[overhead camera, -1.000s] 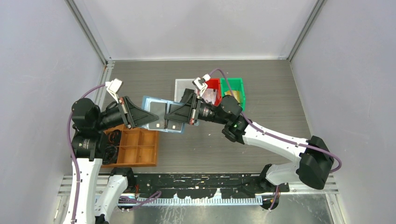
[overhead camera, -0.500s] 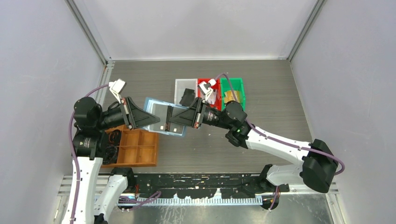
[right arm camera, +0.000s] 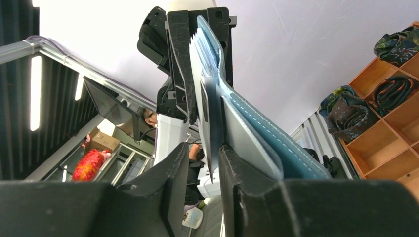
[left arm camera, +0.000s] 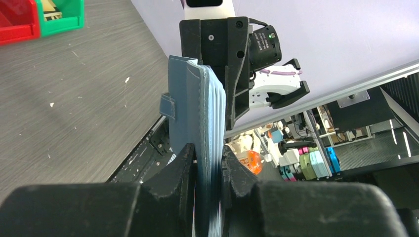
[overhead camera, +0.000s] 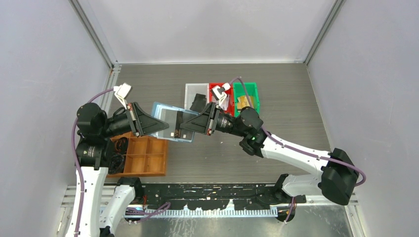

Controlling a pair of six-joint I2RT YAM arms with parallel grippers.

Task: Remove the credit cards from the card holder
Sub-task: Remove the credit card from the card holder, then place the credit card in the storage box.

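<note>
The teal-blue card holder (overhead camera: 165, 121) hangs open in the air between both arms, pale blue inside facing up. My left gripper (overhead camera: 159, 128) is shut on its left edge; the left wrist view shows the card holder (left arm camera: 190, 98) edge-on between my jaws (left arm camera: 207, 163). A black credit card (overhead camera: 174, 133) sticks out of its right side. My right gripper (overhead camera: 182, 128) is open, its jaws on either side of that black card (right arm camera: 211, 108), with a gap on one side (right arm camera: 205, 153). The card holder's teal cover (right arm camera: 276, 143) lies right of it. No pale grey card shows clearly.
A brown wooden compartment tray (overhead camera: 148, 158) sits below the left arm, also seen in the right wrist view (right arm camera: 390, 128). A clear bin (overhead camera: 193, 91), a red bin (overhead camera: 226, 94) and a green bin (overhead camera: 247, 96) stand behind the grippers on the grey table.
My right gripper has opened at the card holder, its jaws on either side of the black card. The left gripper and the card holder have hardly moved.
</note>
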